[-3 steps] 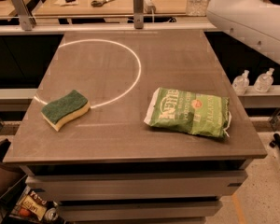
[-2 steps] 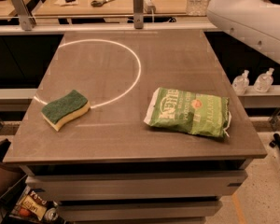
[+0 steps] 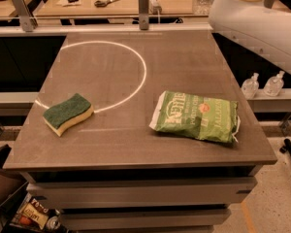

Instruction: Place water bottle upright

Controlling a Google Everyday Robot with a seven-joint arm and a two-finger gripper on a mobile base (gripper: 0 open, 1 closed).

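The water bottle is not in view. On the grey table [image 3: 136,144] a green chip bag [image 3: 196,116] lies flat at the right front. A green-and-yellow sponge [image 3: 68,113] lies at the left front. My white arm [image 3: 257,25] crosses the top right corner, above the table's right back edge. The gripper itself is out of view, past the frame's edge.
A white circle line [image 3: 136,81] is marked on the tabletop. Two small white pump-top bottles [image 3: 262,85] stand on a ledge right of the table. A wooden bench with scissors [image 3: 106,2] lies behind. Two metal posts [image 3: 144,1] stand at the table's back edge.
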